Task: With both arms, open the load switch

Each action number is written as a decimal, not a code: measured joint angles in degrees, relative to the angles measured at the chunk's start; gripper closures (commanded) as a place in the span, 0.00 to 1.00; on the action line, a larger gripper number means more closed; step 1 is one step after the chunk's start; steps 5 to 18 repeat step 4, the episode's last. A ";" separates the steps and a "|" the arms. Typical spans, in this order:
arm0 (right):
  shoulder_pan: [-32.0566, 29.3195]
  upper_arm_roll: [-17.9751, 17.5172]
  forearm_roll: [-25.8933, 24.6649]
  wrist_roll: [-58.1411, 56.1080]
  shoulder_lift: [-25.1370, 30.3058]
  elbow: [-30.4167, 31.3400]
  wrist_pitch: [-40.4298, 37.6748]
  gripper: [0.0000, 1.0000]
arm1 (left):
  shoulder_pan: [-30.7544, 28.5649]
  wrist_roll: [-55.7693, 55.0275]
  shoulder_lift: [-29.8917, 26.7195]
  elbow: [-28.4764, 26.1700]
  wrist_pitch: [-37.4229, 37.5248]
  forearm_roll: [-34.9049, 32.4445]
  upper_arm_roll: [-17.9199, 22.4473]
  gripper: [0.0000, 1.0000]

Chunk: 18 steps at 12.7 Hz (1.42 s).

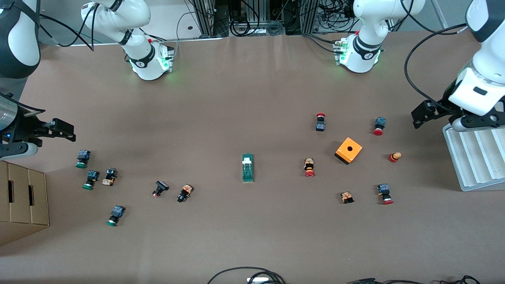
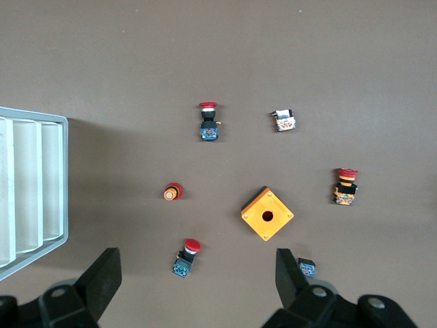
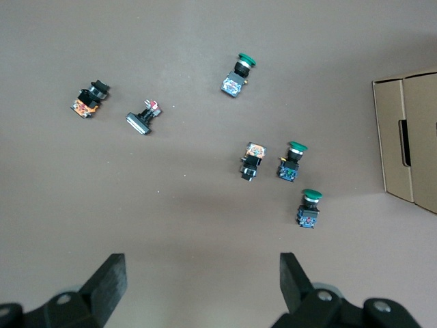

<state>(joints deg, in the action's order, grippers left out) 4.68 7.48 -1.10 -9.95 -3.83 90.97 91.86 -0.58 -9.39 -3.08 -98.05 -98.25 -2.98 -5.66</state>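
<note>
The load switch, a narrow dark-green block with a small white lever piece, lies flat mid-table, apart from both grippers. It shows in neither wrist view. My left gripper hangs open and empty at the left arm's end, beside a white ridged tray. In the left wrist view this gripper has wide-spread fingers, with a red-capped push button on the table under them. My right gripper hangs open and empty at the right arm's end. In the right wrist view it has only bare table beneath.
An orange box with a hole and several red-capped push buttons lie toward the left arm's end. Green-capped push buttons and other small parts lie toward the right arm's end. A cardboard box stands there.
</note>
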 measured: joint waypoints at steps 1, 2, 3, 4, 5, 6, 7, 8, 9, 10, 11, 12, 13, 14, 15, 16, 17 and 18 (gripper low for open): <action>0.00 -0.04 0.00 0.00 0.00 0.00 -0.04 0.00 | -0.05 0.00 0.00 0.02 0.08 0.00 -0.01 0.00; 0.00 -0.04 0.00 0.00 0.00 0.00 -0.05 0.00 | -0.05 0.00 0.00 0.09 0.15 0.00 -0.14 0.00; 0.00 -0.04 0.00 0.00 0.00 0.00 -0.06 0.00 | -0.04 -0.02 0.00 0.14 0.16 0.00 -0.36 0.00; 0.00 -0.02 0.00 0.00 0.00 0.00 -0.06 0.00 | -0.03 -0.04 0.00 0.16 0.19 0.00 -0.56 0.00; 0.00 -0.02 0.00 0.00 0.00 0.00 -0.06 0.00 | -0.03 -0.04 0.00 0.16 0.19 0.00 -0.56 0.00; 0.00 -0.02 0.00 0.00 0.00 0.00 -0.06 0.00 | -0.03 -0.04 0.00 0.16 0.19 0.00 -0.56 0.00; 0.00 -0.02 0.00 0.00 0.00 0.00 -0.06 0.00 | -0.03 -0.04 0.00 0.16 0.19 0.00 -0.56 0.00; 0.00 -0.02 0.00 0.00 0.00 0.00 -0.06 0.00 | -0.03 -0.04 0.00 0.16 0.19 0.00 -0.56 0.00; 0.00 -0.02 0.00 0.00 0.00 0.00 -0.06 0.00 | -0.03 -0.04 0.00 0.16 0.19 0.00 -0.56 0.00; 0.00 -0.02 0.00 0.00 0.00 0.00 -0.06 0.00 | -0.03 -0.04 0.00 0.16 0.19 0.00 -0.56 0.00; 0.00 -0.02 0.00 0.00 0.00 0.00 -0.06 0.00 | -0.03 -0.04 0.00 0.16 0.19 0.00 -0.56 0.00; 0.00 -0.02 0.00 0.00 0.00 0.00 -0.06 0.00 | -0.03 -0.04 0.00 0.16 0.19 0.00 -0.56 0.00; 0.00 -0.02 0.00 0.00 0.00 0.00 -0.06 0.00 | -0.03 -0.04 0.00 0.16 0.19 0.00 -0.56 0.00; 0.00 -0.02 0.00 0.00 0.00 0.00 -0.06 0.00 | -0.03 -0.04 0.00 0.16 0.19 0.00 -0.56 0.00; 0.00 -0.02 0.00 0.00 0.00 0.00 -0.06 0.00 | -0.03 -0.04 0.00 0.16 0.19 0.00 -0.56 0.00; 0.00 -0.02 0.00 0.00 0.00 0.00 -0.06 0.00 | -0.03 -0.04 0.00 0.16 0.19 0.00 -0.56 0.00; 0.00 -0.02 0.00 0.00 0.00 0.00 -0.06 0.00 | -0.03 -0.04 0.00 0.16 0.19 0.00 -0.56 0.00; 0.00 -0.02 0.00 0.00 0.00 0.00 -0.06 0.00 | -0.03 -0.04 0.00 0.16 0.19 0.00 -0.56 0.00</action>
